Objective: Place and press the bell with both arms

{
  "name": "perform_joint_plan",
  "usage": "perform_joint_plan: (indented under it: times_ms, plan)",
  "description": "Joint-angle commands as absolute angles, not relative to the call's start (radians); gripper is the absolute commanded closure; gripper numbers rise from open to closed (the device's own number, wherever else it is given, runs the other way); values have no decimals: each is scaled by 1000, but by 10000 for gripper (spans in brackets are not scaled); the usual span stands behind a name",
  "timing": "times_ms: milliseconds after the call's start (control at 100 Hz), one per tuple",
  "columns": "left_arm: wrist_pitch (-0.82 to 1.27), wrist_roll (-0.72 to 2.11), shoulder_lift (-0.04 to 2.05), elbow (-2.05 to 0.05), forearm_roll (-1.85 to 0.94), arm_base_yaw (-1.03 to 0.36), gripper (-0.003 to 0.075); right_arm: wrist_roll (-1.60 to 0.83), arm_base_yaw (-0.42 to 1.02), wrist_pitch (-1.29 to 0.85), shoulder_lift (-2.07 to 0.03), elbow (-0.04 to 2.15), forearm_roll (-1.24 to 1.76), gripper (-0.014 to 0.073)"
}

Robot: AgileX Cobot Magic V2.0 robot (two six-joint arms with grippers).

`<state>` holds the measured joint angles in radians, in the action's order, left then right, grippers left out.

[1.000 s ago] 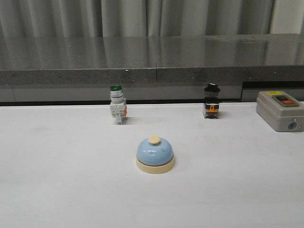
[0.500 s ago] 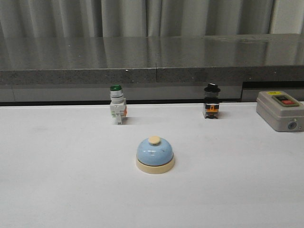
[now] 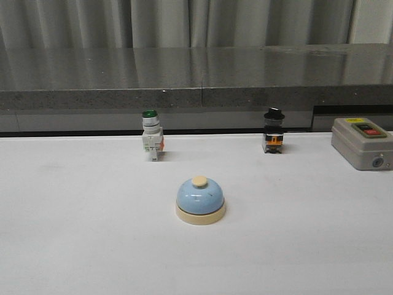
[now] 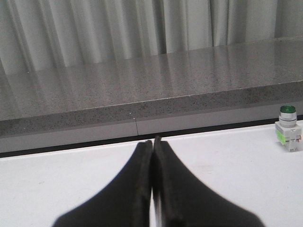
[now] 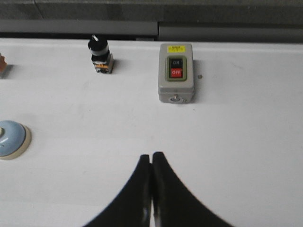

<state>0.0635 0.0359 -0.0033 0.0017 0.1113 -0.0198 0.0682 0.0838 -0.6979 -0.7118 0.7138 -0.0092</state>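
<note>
The light-blue bell (image 3: 201, 200) with a cream base and cream button sits on the white table, near the middle. It also shows at the edge of the right wrist view (image 5: 11, 138). No arm shows in the front view. My left gripper (image 4: 153, 140) is shut and empty, over bare table, the bell out of its view. My right gripper (image 5: 151, 155) is shut and empty, over the table, with the bell off to one side of it.
A green-capped white push-button switch (image 3: 151, 136) stands behind the bell to the left, also in the left wrist view (image 4: 288, 127). A black selector switch (image 3: 274, 131) stands back right. A grey box with red and green buttons (image 3: 362, 142) sits far right. A grey stone ledge (image 3: 196, 77) runs along the back.
</note>
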Motion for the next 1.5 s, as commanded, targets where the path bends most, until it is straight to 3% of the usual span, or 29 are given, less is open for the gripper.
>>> perform_joint_plan:
  times_ms: [0,300,1030,1490]
  plan:
    - [-20,27,-33,41,109,-20,740,65,79,-640,-758,751,-21,654]
    - [-20,27,-33,41,109,-20,740,47,118,-614,-907,786,-16,654]
    - [-20,27,-33,41,109,-20,740,47,535,-546,-1592,1157,-5,654]
    - [-20,27,-33,41,109,-20,740,47,641,-573,-1822,1340,11,654]
